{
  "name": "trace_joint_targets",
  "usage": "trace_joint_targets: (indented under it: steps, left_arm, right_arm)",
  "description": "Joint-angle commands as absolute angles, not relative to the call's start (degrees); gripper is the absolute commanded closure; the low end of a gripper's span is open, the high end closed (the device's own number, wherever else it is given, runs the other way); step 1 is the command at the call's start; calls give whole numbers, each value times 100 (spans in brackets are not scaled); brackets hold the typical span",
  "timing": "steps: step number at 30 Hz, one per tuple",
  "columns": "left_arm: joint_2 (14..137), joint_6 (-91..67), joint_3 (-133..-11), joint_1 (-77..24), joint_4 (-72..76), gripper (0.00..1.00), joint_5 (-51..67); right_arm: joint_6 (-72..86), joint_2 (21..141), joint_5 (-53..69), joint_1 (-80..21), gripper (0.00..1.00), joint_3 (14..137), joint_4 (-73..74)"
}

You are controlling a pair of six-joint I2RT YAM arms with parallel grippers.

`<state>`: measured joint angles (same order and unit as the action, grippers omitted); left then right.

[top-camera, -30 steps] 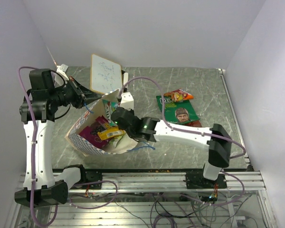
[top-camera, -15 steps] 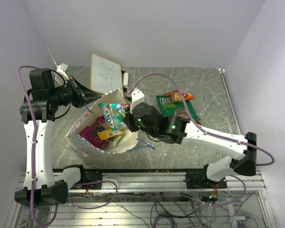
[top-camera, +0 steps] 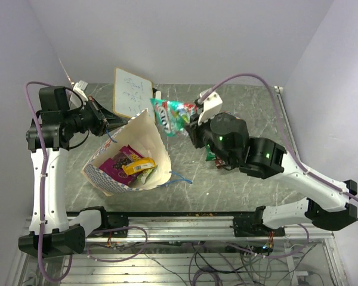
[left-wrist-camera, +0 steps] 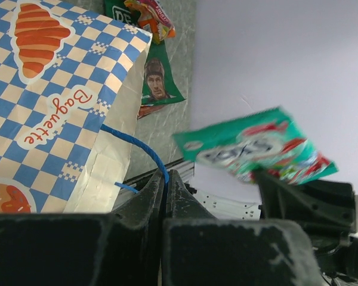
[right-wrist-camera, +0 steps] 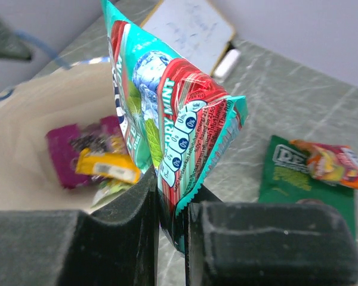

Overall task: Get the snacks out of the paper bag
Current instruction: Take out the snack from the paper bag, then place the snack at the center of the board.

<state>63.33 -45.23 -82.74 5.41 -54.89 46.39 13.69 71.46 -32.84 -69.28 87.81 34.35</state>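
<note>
I am pinching the teal mint packet [top-camera: 172, 116] in my right gripper [right-wrist-camera: 170, 202], aloft beyond the paper bag [top-camera: 148, 132]. My left gripper [left-wrist-camera: 165, 179] is clenching its blue cord handle [left-wrist-camera: 140, 146]. A magenta packet [top-camera: 116, 164] and a yellow packet [top-camera: 138, 166] are lying inside.

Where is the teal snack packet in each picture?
Top external: teal packet upper middle, held up right of the paper bag.
Left wrist: packet right of centre, tilted.
Right wrist: packet centre, standing upright.
Shared landmark: the paper bag, left of the packet in every view.
</note>
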Motion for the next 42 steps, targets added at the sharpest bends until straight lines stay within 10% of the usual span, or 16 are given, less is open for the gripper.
trace_joint_targets:
  steps: [1,22,42]
  left_arm:
    - [6294,-4393,-8385,532,-5608,93,4625]
    - [5917,-4903,-8173,536,-4936,93,4690]
    - [5972,-4898,-7833,413,-4692,93,5205]
  right_arm:
    - [1065,7321,-3663,-6146,100,9190,3453]
    - [2775,8151,1221,-1649,100,7789,3381]
    - [1198,8844,2016,-345,100,7461,5111]
